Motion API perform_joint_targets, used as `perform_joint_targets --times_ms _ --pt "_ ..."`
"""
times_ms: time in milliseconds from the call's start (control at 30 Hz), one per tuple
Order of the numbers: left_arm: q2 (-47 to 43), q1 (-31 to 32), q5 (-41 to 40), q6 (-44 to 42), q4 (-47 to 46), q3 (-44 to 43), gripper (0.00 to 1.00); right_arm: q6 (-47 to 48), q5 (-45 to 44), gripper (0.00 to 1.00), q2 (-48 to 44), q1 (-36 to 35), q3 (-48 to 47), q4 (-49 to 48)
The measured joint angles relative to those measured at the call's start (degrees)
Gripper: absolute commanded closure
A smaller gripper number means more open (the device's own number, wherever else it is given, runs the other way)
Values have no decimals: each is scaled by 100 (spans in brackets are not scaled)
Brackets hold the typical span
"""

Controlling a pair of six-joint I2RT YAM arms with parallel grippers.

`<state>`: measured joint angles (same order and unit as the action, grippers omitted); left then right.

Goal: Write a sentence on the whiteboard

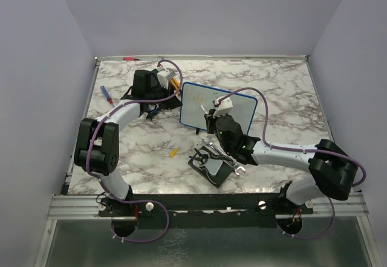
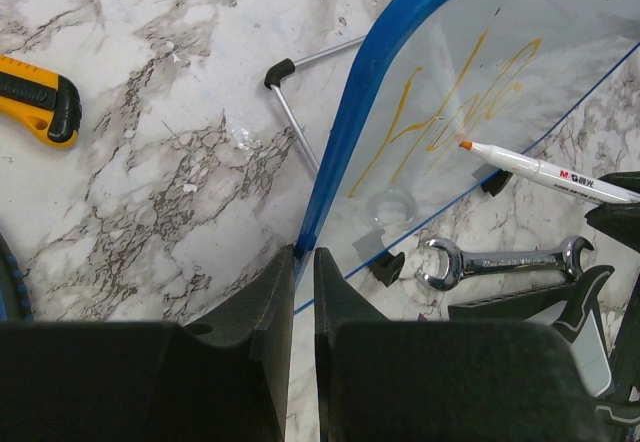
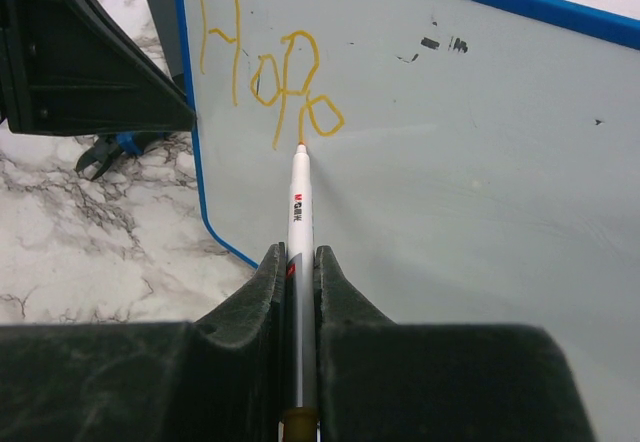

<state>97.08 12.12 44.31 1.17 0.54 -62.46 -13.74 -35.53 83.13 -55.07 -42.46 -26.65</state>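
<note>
at the rim of the whiteboard (image 3: 450, 162), my left gripper (image 2: 304, 262) pinches the edge to steady it; my right gripper (image 3: 300, 257) clamps the marker (image 3: 300, 197), tip pressed just under the sentence (image 3: 270, 72).

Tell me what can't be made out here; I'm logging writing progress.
- Top view: the sentence on the whiteboard, too small to read.
- Left wrist: the whiteboard's left rim, hidden inside the left gripper.
- Right wrist: the whiteboard's right end, cut off by the frame edge.

Plain pale lavender walls (image 1: 199, 13) enclose the white, grey-veined marble-patterned tabletop (image 1: 290, 98) on three sides; a silver metal rail (image 1: 205, 208) runs along its near edge.
</note>
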Motion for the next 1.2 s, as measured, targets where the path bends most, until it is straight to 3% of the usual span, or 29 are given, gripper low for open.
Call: perform_joint_targets --times_ms 867,1200 --pt "-2 2 4 2 2 0 87 -15 -306 100 -291 -9 166 317" --pt "0 2 7 2 2 0 87 474 664 100 -881 2 494 181"
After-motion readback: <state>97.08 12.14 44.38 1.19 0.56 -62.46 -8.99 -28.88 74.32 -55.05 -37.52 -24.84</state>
